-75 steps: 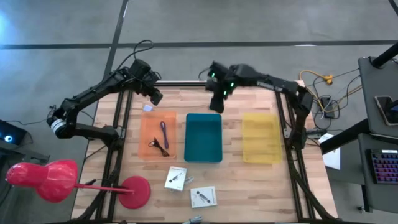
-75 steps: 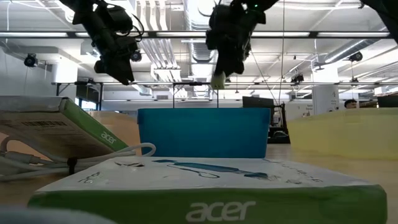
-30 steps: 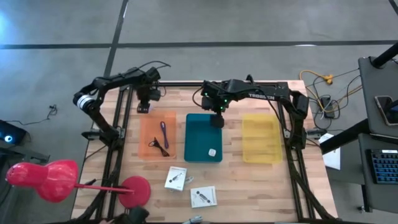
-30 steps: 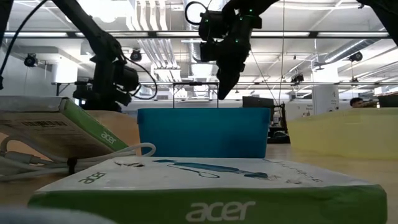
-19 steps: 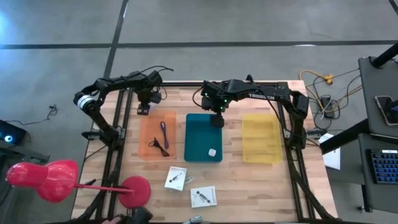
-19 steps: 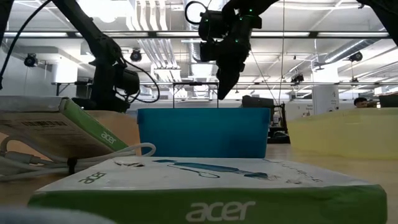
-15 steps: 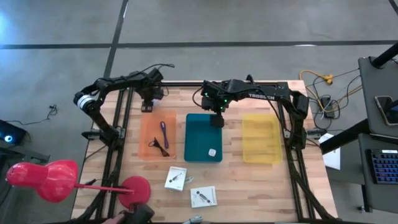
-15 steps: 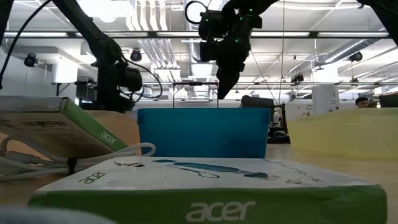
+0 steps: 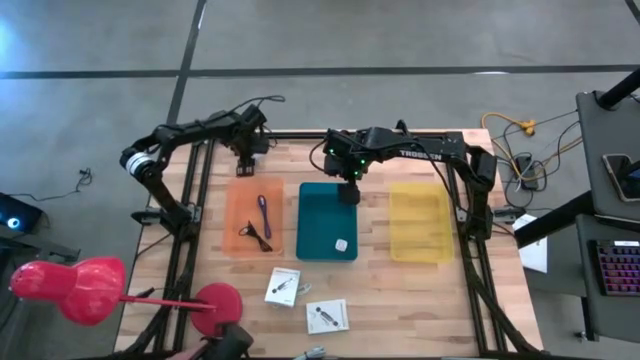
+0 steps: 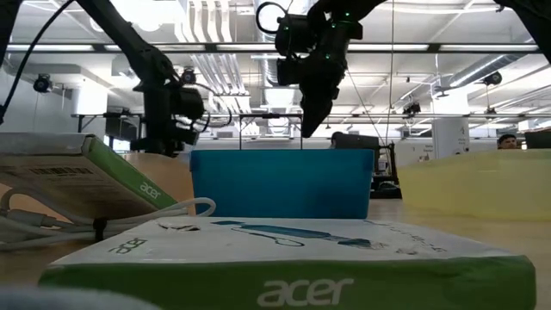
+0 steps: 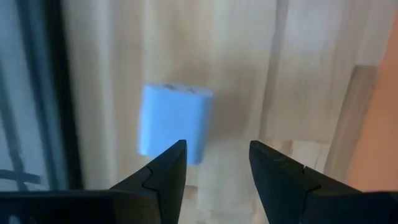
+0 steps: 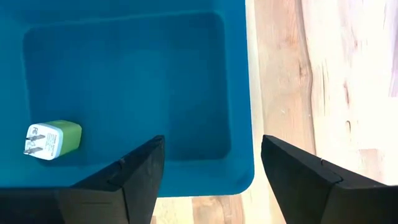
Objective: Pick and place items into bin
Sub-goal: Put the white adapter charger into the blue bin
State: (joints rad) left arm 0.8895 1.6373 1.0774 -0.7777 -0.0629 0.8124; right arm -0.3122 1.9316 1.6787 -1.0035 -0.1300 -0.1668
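Left wrist view: the left end effector point(image 11: 211, 163), fingers apart, could nudge the pale blue block point(image 11: 172, 122) off-centre.

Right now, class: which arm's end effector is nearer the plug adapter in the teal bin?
Right. The right end effector hangs above the teal bin holding the plug adapter; the left end effector is beyond the orange bin.

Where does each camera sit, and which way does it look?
High: above the table, straight down; both arms, teal bin, orange bin, yellow bin.
Low: at table height, looking level; teal bin, box, both arms from above.
Left wrist: on the left arm, down at a pale blue cube; open left pincer.
Right wrist: on the right arm, down into the teal bin with a plug; open right pincer.
Shared: high and right wrist both show the plug.
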